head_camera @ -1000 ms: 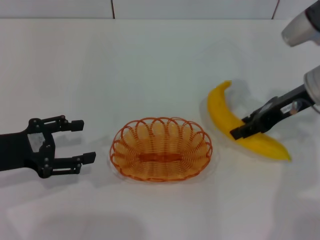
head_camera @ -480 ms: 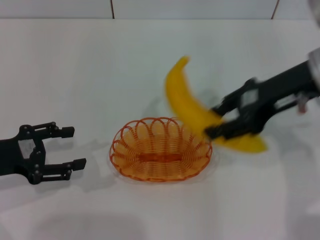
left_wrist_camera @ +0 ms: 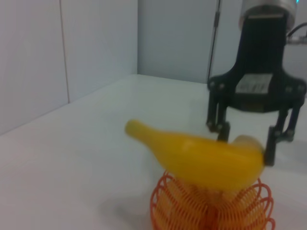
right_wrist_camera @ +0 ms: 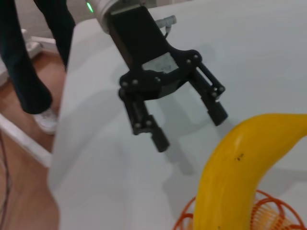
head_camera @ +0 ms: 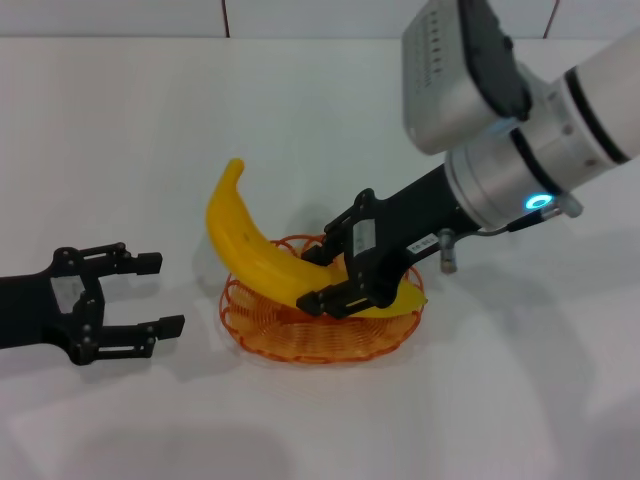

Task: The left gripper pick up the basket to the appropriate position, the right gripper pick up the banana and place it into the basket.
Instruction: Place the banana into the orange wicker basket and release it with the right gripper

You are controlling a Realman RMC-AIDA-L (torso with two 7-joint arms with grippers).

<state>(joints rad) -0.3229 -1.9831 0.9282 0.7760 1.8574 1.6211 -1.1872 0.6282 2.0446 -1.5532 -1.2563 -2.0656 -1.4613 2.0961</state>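
The orange wire basket (head_camera: 330,350) sits on the white table, centre front. My right gripper (head_camera: 345,280) is shut on the yellow banana (head_camera: 250,248) and holds it tilted just over the basket, one end low above the basket's right side, the other end raised past its left rim. My left gripper (head_camera: 160,294) is open and empty, just above the table a short way left of the basket. The left wrist view shows the banana (left_wrist_camera: 201,160) in the right gripper (left_wrist_camera: 245,143) above the basket (left_wrist_camera: 211,208). The right wrist view shows the banana (right_wrist_camera: 235,182), the basket rim (right_wrist_camera: 271,211) and the left gripper (right_wrist_camera: 189,128).
The white table (head_camera: 150,130) runs back to a pale wall. In the right wrist view the table's edge drops to a wooden floor where a person's legs (right_wrist_camera: 24,72) stand.
My right gripper has lifted the banana off the table at the right and carried it left over the basket. My left gripper has shifted only slightly and stays open.
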